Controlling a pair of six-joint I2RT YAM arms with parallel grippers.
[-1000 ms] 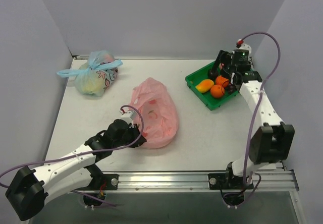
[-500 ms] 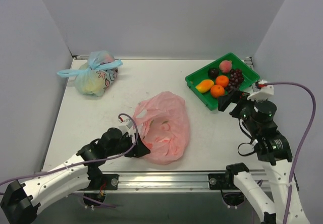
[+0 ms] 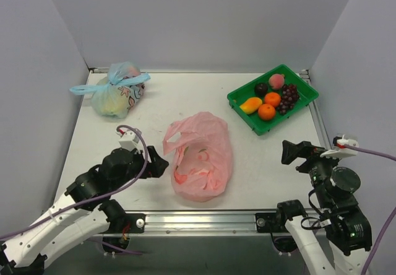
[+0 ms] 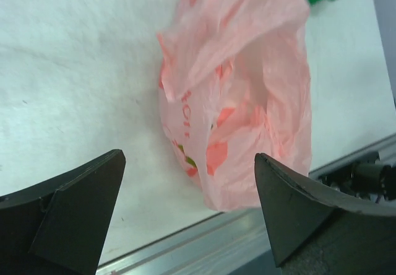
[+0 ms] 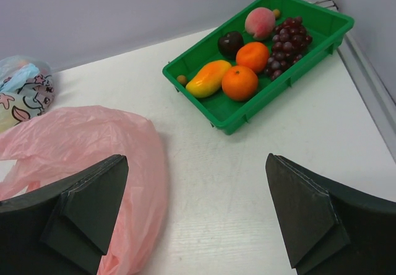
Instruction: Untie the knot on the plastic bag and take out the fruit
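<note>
The left gripper (image 3: 156, 162) and right gripper (image 3: 293, 152) are gaping wide, holding nothing. The pink bag (image 3: 201, 157) is lying loose just ahead of the left fingers, and the fruit (image 3: 272, 98) is sitting in a green tray (image 3: 244, 115) beyond the right ones. The job is looking done, so I am guessing only resting is coming next.

- Left arm (image 3: 62, 210): white link shells with black joint housings and small dark screw dots along the shells.
- Right arm (image 3: 349, 228): the same white-and-black build, with a round black joint cap up-table of the rail (image 3: 204, 220).
- A thin purple cable (image 3: 141, 148) loops out at each wrist, beside a white connector block.
- Fingers (image 4: 68, 213) on both wrists: matte black, wedge-shaped, faceted.
- Black bases on the rail. There may be red wires under the left one, though they are too small to be sure.
</note>
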